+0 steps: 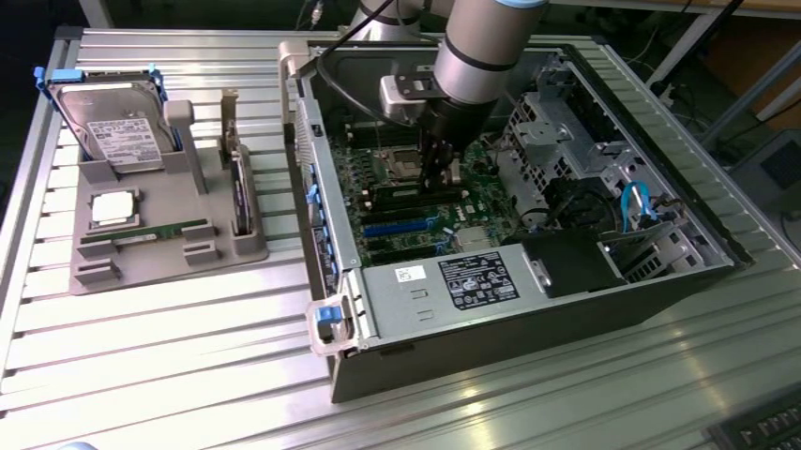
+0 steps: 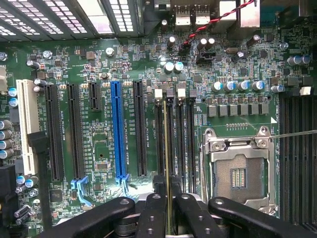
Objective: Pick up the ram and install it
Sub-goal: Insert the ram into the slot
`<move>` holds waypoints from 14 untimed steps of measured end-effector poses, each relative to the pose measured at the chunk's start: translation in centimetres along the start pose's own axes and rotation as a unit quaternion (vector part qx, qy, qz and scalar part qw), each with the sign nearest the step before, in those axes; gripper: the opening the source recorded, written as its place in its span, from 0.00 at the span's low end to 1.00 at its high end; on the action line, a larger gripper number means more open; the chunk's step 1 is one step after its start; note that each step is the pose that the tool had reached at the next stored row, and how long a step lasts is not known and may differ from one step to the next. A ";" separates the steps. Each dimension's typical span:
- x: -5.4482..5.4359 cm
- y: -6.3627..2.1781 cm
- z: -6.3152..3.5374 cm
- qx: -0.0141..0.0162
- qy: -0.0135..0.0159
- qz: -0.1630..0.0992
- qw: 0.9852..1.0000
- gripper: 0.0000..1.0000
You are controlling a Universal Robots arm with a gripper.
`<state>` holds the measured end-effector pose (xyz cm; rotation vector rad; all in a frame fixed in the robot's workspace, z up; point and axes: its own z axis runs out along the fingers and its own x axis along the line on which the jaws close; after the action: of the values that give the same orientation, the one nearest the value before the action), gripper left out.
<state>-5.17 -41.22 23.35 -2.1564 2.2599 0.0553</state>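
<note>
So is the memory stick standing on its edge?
Yes, on edge: the memory stick looks like a thin line clamped in the gripper.

High overview; wrist close over motherboard (image 2: 101,134)

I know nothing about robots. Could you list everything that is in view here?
table: one, silver slats, under everything
holder: one, grey, exterior view's left
hard drive: one, silver, on the holder
processor chip: one, silver, in the holder
green stick: one, lying in the holder
expansion card: one, dark, upright in the holder
computer case: one, dark, open, on the table
motherboard: one, green, inside the case
blue slot: one, on the motherboard
processor socket: one, silver, empty
ram: one, thin, edge-on, over the black memory slots
robot arm: one, grey, reaching into the case
hand: one, black, shut on the ram
</note>
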 end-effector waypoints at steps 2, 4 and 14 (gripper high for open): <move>0.0 -0.03 -0.01 0.000 0.000 -0.001 1.000 0.14; 0.0 -0.03 0.00 0.000 0.000 -0.001 1.000 0.14; 0.1 -0.04 -0.09 -0.001 0.001 -0.005 1.000 0.14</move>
<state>-5.14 -41.36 23.43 -2.1690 2.2515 0.0550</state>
